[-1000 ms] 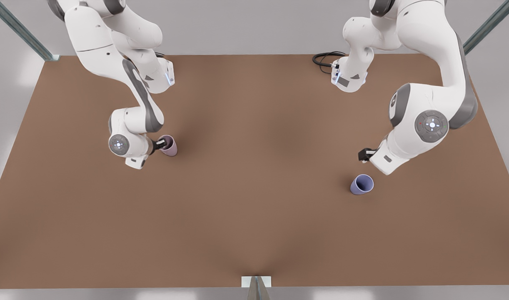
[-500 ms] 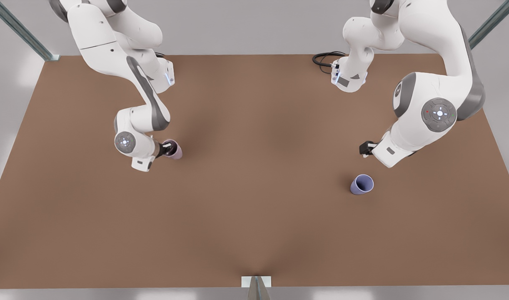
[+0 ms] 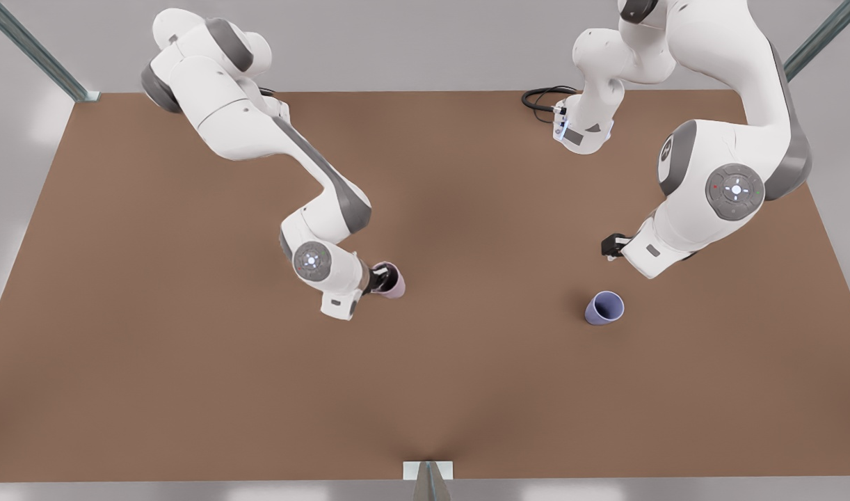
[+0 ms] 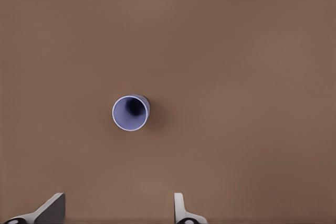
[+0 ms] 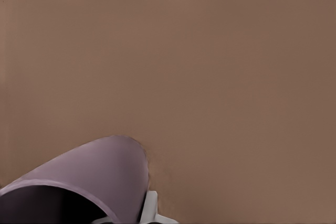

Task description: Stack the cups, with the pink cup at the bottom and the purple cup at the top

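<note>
Right tool (image 3: 378,278): clamped on pink cup (image 3: 391,281), carried toward desk (image 3: 425,390) centre since earlier.
Left tool (image 3: 609,247): spread wide, above purple cup (image 3: 604,307).

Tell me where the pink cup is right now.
The pink cup is held in the right tool, left of centre in the front view, over the brown table, well apart from the purple cup.

desk (image 3: 425,390): plain brown matte top | black cable (image 3: 542,97): coiled at the far edge | metal struts (image 3: 35,50): slanting at both far corners | white bracket (image 3: 428,470): middle of near edge
</note>
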You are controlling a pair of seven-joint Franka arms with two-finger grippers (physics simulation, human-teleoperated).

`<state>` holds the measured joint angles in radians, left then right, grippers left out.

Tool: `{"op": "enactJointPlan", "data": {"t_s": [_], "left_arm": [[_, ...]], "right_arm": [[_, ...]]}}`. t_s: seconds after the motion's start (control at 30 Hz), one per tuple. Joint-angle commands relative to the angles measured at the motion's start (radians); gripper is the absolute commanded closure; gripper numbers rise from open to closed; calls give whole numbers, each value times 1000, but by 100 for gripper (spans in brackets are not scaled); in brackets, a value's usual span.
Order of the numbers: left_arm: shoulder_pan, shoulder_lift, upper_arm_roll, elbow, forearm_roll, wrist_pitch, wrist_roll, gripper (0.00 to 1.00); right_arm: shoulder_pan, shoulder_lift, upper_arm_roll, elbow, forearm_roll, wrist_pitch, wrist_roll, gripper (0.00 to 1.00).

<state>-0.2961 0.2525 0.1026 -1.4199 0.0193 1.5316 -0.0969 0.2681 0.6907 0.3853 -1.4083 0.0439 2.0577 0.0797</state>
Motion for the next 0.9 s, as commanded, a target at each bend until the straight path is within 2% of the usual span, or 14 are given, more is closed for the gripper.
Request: {"op": "enactJointPlan", "data": {"t_s": [0.0, 0.03, 0.07, 0.13, 0.17, 0.3, 0.37, 0.43, 0.53, 0.57, 0.67, 0.87], "left_arm": [[0, -1, 0, 1, 1, -1, 17, 0], [0, 1, 0, 1, 1, -2, 17, 0], [0, 1, 0, 1, 1, -1, 17, 0], [0, 1, 0, 1, 1, -1, 17, 0], [0, 1, 0, -1, 1, -1, 17, 0], [0, 45, 0, -1, -1, 13, 19, 0], [12, 97, 8, 7, 4, 64, 19, 0], [72, 151, 8, 29, 2, 113, 20, 0], [146, 149, 12, -97, -36, 361, 100, 0], [161, 148, 12, -136, -47, 386, 109, 0], [195, 154, 12, -261, -93, 525, 126, 0], [196, 205, 6, -370, -124, 650, 135, 0]], "right_arm": [[78, 58, -39, 115, -6, -87, 517, 79], [200, 154, -137, 284, 8, -172, 522, 79], [264, 254, -181, 459, 10, -243, 563, 79], [339, 361, -230, 597, 31, -248, 571, 79], [385, 444, -284, 730, 53, -280, 571, 79], [422, 550, -355, 867, 67, -278, 549, 79], [421, 576, -416, 885, 67, -275, 509, 79], [421, 598, -436, 884, 67, -274, 488, 79], [421, 605, -436, 884, 67, -269, 485, 77], [421, 604, -436, 885, 67, -269, 485, 0], [421, 604, -436, 891, 67, -268, 485, 0], [431, 601, -430, 945, 108, -272, 488, 0]]}}
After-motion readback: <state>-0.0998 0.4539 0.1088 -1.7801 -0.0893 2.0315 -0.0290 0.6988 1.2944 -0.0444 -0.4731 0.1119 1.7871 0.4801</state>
